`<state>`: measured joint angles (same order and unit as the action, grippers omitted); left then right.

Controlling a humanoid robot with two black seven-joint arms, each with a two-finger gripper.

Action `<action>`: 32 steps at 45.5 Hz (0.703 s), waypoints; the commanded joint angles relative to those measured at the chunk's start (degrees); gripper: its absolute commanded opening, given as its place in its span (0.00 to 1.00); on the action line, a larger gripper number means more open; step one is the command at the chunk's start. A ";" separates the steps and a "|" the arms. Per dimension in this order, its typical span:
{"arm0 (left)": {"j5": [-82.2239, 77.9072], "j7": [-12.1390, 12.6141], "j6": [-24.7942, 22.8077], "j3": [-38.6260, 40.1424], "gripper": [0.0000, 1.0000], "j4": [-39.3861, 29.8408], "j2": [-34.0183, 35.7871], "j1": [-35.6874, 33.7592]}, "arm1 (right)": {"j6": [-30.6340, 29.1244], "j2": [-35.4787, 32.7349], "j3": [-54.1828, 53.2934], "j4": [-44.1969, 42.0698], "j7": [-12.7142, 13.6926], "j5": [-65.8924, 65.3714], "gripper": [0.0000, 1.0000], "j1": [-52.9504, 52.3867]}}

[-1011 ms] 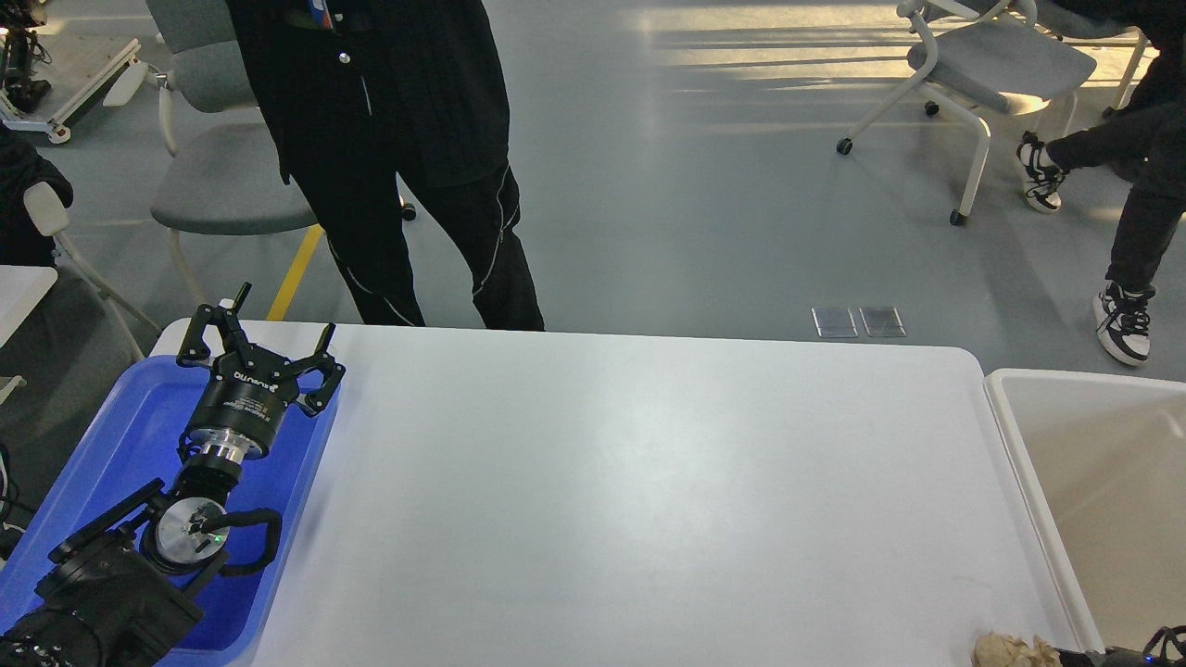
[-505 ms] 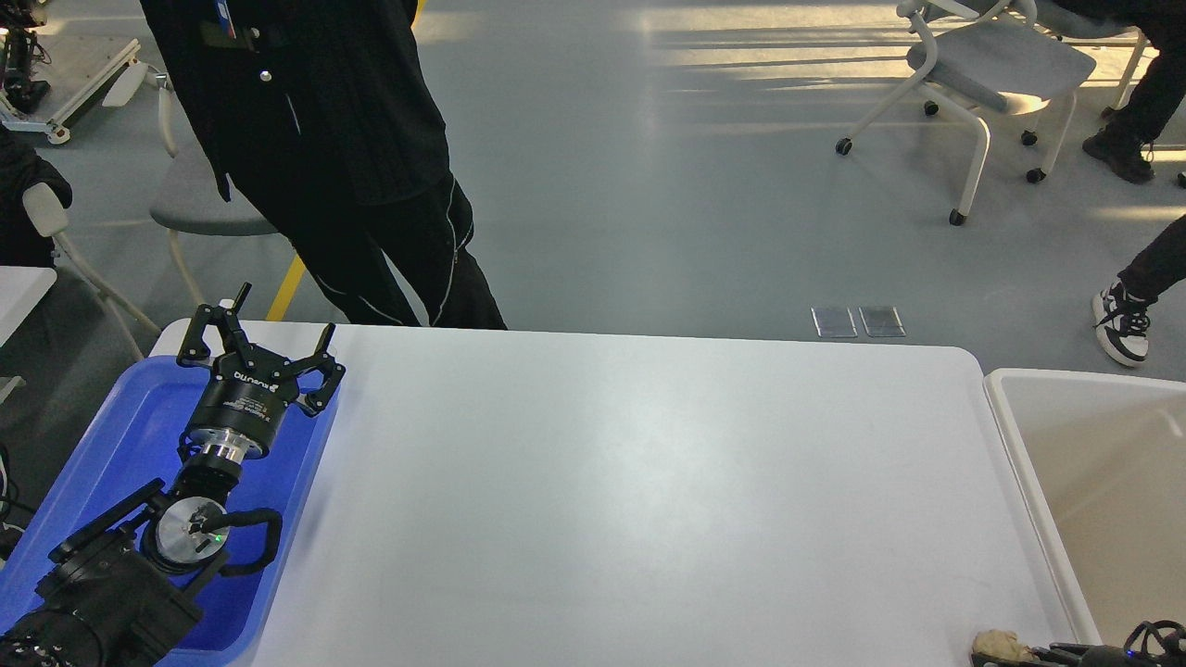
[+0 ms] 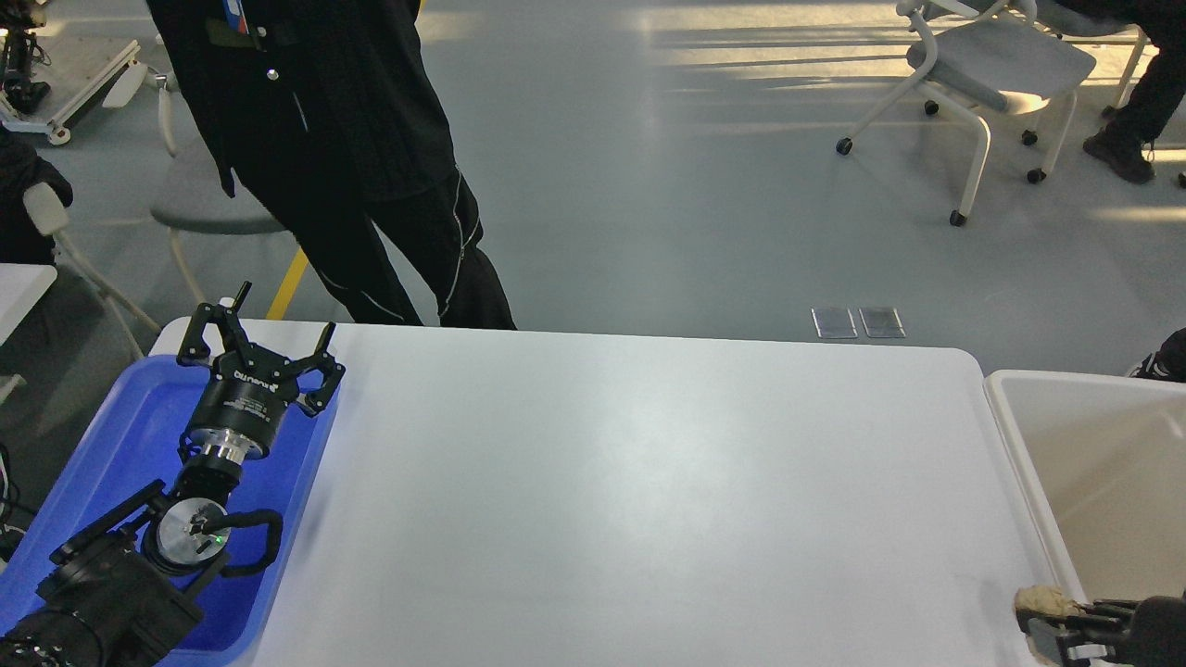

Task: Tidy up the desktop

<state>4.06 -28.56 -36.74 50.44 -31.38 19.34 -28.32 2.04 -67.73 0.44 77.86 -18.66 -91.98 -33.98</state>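
The white desktop [image 3: 649, 482] fills the middle of the head view and is bare. My left gripper [image 3: 278, 320] is open and empty, held above the far right corner of the blue tray [image 3: 111, 445]. My right gripper [image 3: 1052, 619] comes in at the bottom right corner. It is shut on a small crumpled beige paper wad [image 3: 1042, 600], held at the desktop's right edge, beside the near-left rim of the off-white bin [image 3: 1024, 463]. Most of the right arm is out of view.
A person in black [image 3: 371, 157] stands behind the desktop's far left edge. Chairs [image 3: 982, 65] stand on the grey floor beyond. The bin's inside shows nothing in it.
My right gripper has moved right and up with the paper wad, from the desktop's front edge to the bin's rim. The person behind shifted left. My left arm has not moved.
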 commanded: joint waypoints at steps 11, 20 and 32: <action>-0.01 0.00 0.00 0.01 1.00 0.00 0.00 -0.06 | -14.60 -15.41 -0.97 11.61 -1.64 4.09 0.00 -19.18; 0.07 0.00 0.00 0.01 1.00 0.00 0.00 0.02 | -19.00 -16.64 -0.97 10.91 -1.90 6.72 0.00 -27.62; 0.07 0.00 0.08 0.10 1.00 0.00 0.00 0.02 | -23.22 -17.61 -0.97 10.74 -1.64 7.69 0.00 -31.06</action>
<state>4.11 -28.56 -36.73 50.48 -31.37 19.34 -28.31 -17.31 -83.64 -0.48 88.43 -20.34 -85.46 -60.50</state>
